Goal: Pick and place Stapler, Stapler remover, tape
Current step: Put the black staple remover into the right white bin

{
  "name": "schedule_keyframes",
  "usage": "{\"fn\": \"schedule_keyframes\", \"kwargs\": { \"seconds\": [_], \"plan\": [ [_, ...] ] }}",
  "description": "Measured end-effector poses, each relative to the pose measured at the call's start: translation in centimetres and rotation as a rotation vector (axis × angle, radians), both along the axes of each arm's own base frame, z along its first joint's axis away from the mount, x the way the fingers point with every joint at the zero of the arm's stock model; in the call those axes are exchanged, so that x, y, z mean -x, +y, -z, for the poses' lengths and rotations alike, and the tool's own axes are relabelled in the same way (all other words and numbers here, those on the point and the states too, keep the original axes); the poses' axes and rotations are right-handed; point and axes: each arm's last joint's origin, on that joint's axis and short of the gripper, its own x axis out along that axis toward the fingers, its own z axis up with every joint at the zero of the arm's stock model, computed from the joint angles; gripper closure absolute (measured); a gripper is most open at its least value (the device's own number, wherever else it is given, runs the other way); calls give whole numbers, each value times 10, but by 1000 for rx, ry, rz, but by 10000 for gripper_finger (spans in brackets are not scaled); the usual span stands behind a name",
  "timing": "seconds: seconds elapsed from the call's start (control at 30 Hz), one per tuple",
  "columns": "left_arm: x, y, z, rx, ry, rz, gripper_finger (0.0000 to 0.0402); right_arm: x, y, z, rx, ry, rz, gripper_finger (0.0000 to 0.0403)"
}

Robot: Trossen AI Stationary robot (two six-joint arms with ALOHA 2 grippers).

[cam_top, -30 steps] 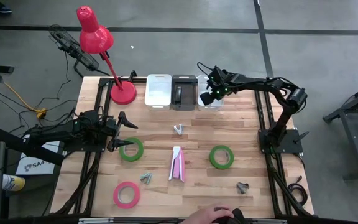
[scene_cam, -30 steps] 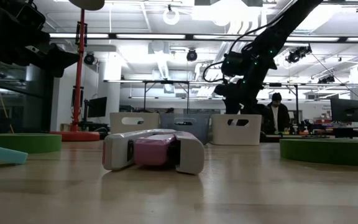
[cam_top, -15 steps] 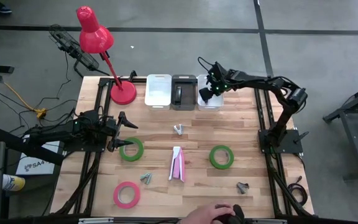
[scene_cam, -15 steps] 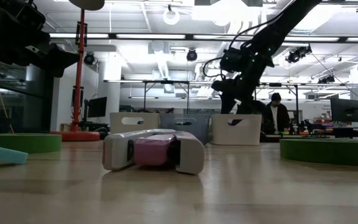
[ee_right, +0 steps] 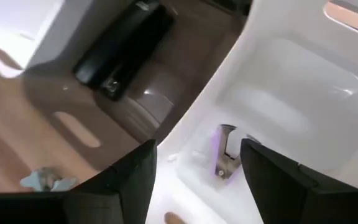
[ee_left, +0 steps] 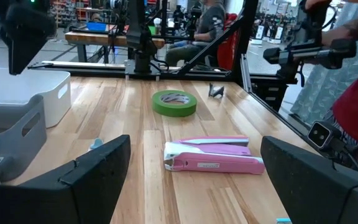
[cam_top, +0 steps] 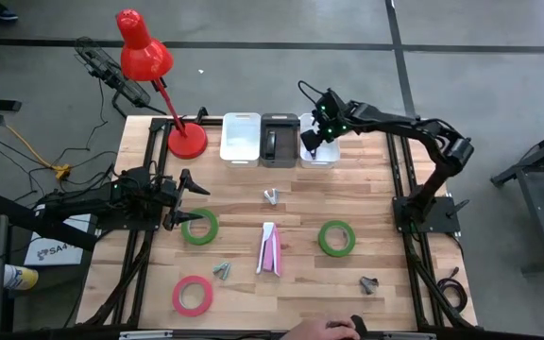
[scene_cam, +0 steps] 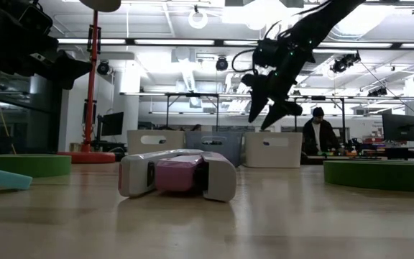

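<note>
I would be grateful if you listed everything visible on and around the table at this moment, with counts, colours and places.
Green tape: 2; one by the left hand, one on the table's right part.
Pink tape: 1, near front edge, left.
Pink and white stapler: 1, table centre.
Black stapler: 1, inside the grey bin.
Staple removers: 4; pale one behind the centre stapler, teal one at front left, grey one at front right, one in the right white bin.
Bins: 3 at the back edge; white, grey, white.
Red lamp: 1, back left corner.
Person's hand: at the front edge.
Left hand: open, over the left green tape.
Right hand: open, above the right white bin.
</note>
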Motion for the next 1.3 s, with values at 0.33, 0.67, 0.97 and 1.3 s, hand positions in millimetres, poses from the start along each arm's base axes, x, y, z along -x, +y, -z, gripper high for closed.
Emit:
{"fn": "schedule_keyframes", "kwargs": {
  "seconds": [0.33, 0.67, 0.97, 1.3],
  "plan": [
    [0, 0, 0, 0, 0, 1, 46, 13, 34, -27, -13, 59, -93, 180],
    [0, 0, 0, 0, 0, 1, 46, 36, 84, -53, -30, 213, -149, 180],
    [0, 0, 0, 0, 0, 2, 46, 49, 134, -66, -94, 302, -245, 180],
    [0, 0, 0, 0, 0, 5, 46, 66, 196, -69, -208, 500, -295, 180]
  ]
}}
